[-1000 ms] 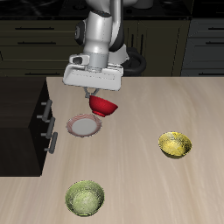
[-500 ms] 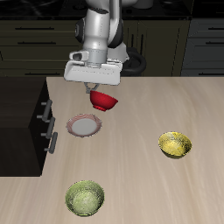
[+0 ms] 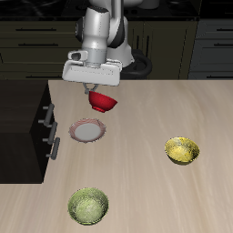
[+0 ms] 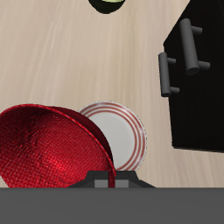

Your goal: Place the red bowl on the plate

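Note:
My gripper is shut on the rim of the red bowl and holds it tilted in the air, above and a little behind the plate. The plate is flat, with a pale centre and pinkish-brown rim, and lies bare on the table. In the wrist view the red bowl fills the near field with its speckled inside showing, and the plate lies below, partly hidden by the bowl.
A yellow bowl sits on the table away from the plate. A green bowl sits near the table's front edge; it also shows in the wrist view. A dark cabinet with handles adjoins the table beside the plate.
The gripper has lifted the red bowl higher and moved it slightly back and toward the cabinet side. The plate and the other bowls have not moved.

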You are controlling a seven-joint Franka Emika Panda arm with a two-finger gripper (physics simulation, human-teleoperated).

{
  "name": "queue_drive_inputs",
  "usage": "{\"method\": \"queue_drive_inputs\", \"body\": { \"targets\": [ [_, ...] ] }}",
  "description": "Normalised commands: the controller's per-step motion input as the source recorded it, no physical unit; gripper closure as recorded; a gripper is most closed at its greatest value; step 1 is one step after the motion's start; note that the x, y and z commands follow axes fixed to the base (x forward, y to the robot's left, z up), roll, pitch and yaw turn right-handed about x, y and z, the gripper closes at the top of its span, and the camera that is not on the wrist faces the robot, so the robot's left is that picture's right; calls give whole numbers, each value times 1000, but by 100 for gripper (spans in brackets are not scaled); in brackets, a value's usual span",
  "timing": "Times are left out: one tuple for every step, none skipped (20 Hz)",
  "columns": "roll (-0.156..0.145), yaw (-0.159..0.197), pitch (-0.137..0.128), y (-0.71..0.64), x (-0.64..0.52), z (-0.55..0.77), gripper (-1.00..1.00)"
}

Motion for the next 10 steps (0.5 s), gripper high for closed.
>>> {"method": "queue_drive_inputs", "body": {
  "targets": [
    [-25,24,-9,-113,-28,-25,100],
    [-43,18,-4,-151,-15,-37,100],
    [-43,-45,10,-146,10,-24,100],
    [-55,20,-12,-200,-2,-66,100],
    [-1,-6,10,1,-33,-54,100],
    [-20,13,8,-46,-33,-100,100],
    [-16,11,13,-75,-17,-142,100],
    [-45,1,21,-95,-49,-148,100],
    [20,-8,24,9,-17,-99,100],
    [4,-2,26,-52,15,-91,100]
  ]
}}
